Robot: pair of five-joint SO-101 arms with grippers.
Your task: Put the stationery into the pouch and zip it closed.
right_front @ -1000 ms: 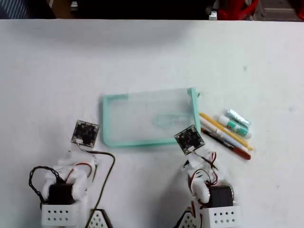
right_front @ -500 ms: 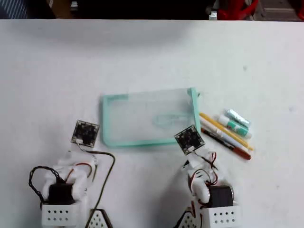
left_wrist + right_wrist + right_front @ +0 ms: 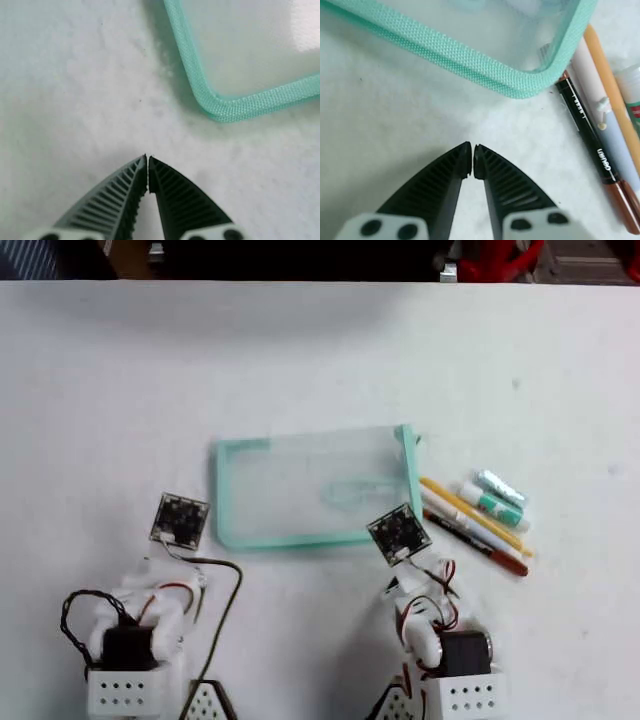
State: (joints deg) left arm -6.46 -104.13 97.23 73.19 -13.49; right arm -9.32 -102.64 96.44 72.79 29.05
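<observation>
A clear pouch with a mint-green border (image 3: 315,487) lies flat in the middle of the table. Just right of it lie pens (image 3: 472,522), among them a yellow one, a white one and a black-and-brown one (image 3: 594,150), plus two small capped tubes (image 3: 495,497). My left gripper (image 3: 147,172) is shut and holds nothing, hovering over bare table just short of the pouch's near left corner (image 3: 212,107). My right gripper (image 3: 472,162) is shut too and holds nothing, close to the pouch's near right corner (image 3: 540,82) and beside the pens.
Both arm bases (image 3: 125,650) (image 3: 445,655) sit at the table's near edge. The white table (image 3: 120,390) stretches bare to the left and behind the pouch. Dark clutter lies beyond the far edge.
</observation>
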